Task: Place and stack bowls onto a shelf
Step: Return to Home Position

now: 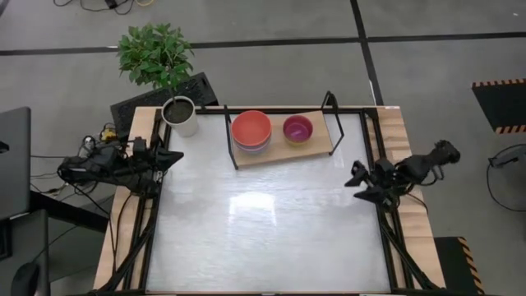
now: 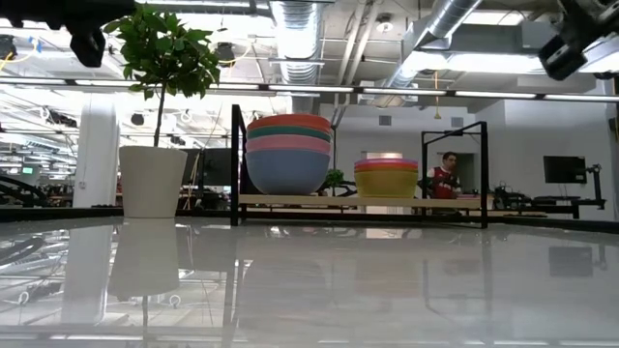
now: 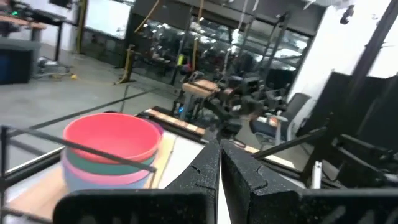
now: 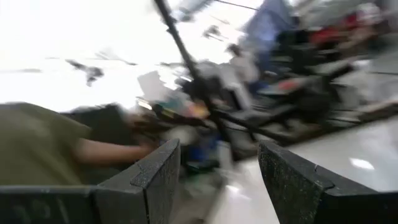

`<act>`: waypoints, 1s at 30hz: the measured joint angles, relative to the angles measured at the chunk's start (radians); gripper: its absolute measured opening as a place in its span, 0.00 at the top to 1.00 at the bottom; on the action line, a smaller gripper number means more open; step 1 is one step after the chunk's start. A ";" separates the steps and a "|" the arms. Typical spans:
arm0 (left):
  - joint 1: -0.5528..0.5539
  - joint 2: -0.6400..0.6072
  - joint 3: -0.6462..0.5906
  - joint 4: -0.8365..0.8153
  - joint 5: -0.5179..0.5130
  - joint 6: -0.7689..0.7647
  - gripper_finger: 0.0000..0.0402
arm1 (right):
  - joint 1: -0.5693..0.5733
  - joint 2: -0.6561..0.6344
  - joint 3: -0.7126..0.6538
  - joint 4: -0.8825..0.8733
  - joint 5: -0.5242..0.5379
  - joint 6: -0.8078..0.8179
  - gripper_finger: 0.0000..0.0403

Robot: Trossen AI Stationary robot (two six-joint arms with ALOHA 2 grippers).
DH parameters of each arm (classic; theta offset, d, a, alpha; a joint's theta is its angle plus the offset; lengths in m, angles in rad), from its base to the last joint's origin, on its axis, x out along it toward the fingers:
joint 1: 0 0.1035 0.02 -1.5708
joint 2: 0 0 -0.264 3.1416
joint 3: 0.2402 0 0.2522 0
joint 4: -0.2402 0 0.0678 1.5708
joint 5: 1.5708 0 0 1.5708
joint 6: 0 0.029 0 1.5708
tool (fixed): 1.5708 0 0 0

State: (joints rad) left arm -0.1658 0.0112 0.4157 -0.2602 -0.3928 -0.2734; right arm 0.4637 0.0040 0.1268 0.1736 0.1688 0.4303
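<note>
2 stacks of bowls sit on the shelf point(image 1: 279, 154) at the far edge of the white tabletop point(image 1: 263, 222). An orange-red bowl point(image 1: 251, 128) tops the taller stack at the shelf's left end, and a purple bowl point(image 1: 297, 128) tops the shorter one beside it. A white plant pot point(image 1: 180, 116) stands at the far left corner. Beyond lies an open office under ceiling pipes, with a person point(image 2: 445, 176) in red at the back. The left gripper point(image 1: 174, 155) hangs at the left edge, fingers pressed together on nothing. The right gripper point(image 1: 355, 181) hangs at the right edge, fingers spread, empty.
</note>
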 joint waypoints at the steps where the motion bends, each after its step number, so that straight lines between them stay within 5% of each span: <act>1: 0.000 -0.005 -0.015 0.026 0.006 0.004 1.00 | -0.030 0.001 -0.040 0.078 -0.057 0.037 0.40; 8: 0.000 -0.008 -0.185 0.221 0.104 -0.037 1.00 | -0.237 0.000 -0.103 0.165 -0.241 0.072 0.40; 23: 0.000 -0.009 -0.242 0.171 0.096 -0.135 1.00 | -0.886 0.000 -0.103 0.116 -0.742 0.067 0.40; 30: 0.000 -0.006 -0.403 0.445 0.048 -0.068 1.00 | -1.061 0.000 -0.104 0.116 -0.937 0.165 0.40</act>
State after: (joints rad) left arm -0.1658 0.0055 0.0125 0.1851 -0.3452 -0.3412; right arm -0.5973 0.0044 0.0231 0.2900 -0.7679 0.5949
